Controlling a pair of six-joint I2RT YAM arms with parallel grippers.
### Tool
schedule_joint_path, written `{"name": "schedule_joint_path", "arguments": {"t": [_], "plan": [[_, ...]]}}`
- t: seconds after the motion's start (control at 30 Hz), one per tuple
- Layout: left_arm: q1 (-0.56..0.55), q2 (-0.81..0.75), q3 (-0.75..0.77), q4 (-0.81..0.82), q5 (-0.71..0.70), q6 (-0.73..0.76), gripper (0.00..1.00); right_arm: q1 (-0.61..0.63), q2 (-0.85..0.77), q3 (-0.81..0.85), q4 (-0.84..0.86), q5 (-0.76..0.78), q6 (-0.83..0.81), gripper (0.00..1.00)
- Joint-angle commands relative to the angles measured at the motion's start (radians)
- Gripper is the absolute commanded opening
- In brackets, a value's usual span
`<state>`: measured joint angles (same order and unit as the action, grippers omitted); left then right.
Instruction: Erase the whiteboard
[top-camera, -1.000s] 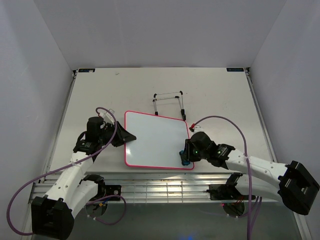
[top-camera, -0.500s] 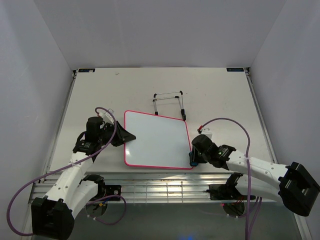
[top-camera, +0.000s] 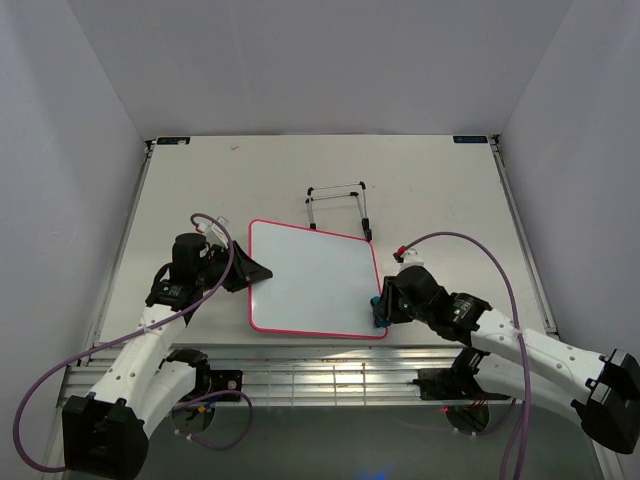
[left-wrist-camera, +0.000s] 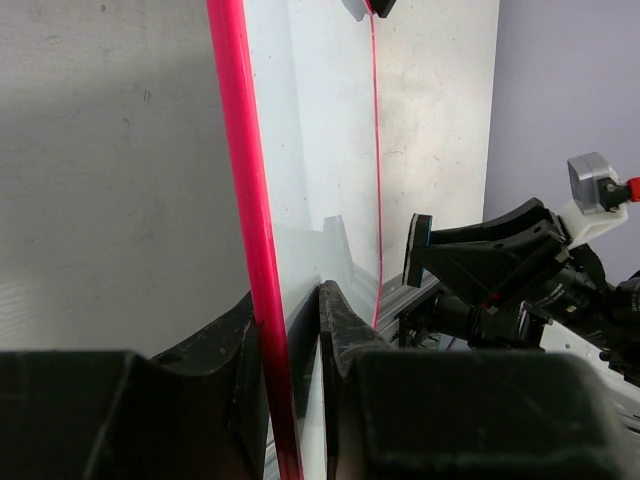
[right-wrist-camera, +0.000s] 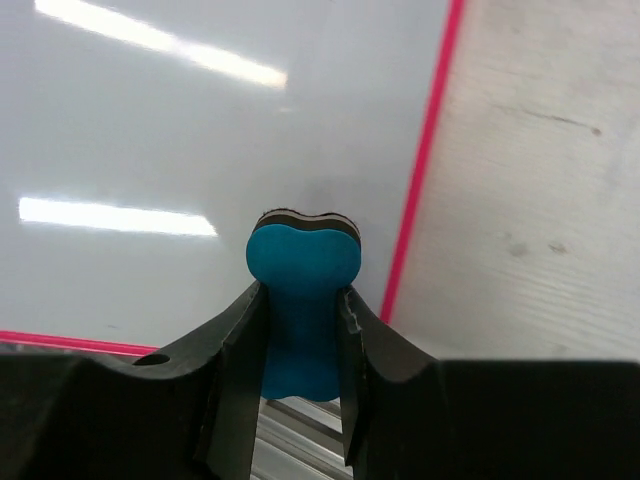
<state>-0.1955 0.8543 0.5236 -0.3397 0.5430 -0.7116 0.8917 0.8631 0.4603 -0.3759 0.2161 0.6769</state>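
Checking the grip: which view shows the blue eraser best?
Right wrist view: the blue eraser fills the centre, pinched by the right hand, over the whiteboard. Top external shows only a blue speck at the board's right edge; left wrist shows only the eraser's edge.

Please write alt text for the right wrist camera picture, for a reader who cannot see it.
Two black fingers clamp a blue bone-shaped eraser over a blank whiteboard, close to its pink-red frame. The table shows on the right.
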Motion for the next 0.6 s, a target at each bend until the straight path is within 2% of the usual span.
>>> {"name": "schedule_joint_path", "arguments": {"t": [0.0, 0.13, 0.37, 0.57], "plan": [[-0.001, -0.009, -0.013, 0.042, -0.060, 0.103, 0.00, 0.010, 0.020, -0.003, 0.214, -0.132, -0.068, 0.08], [0.001, -0.011, -0.013, 0.041, -0.061, 0.103, 0.00, 0.084, 0.175, 0.072, 0.273, -0.077, -0.070, 0.08], [-0.001, -0.004, -0.011, 0.038, -0.066, 0.104, 0.00, 0.364, 0.335, 0.273, 0.296, 0.100, -0.007, 0.08], [-0.001, -0.005, -0.011, 0.037, -0.071, 0.103, 0.00, 0.428, 0.408, 0.278, 0.310, 0.121, 0.056, 0.08]]}}
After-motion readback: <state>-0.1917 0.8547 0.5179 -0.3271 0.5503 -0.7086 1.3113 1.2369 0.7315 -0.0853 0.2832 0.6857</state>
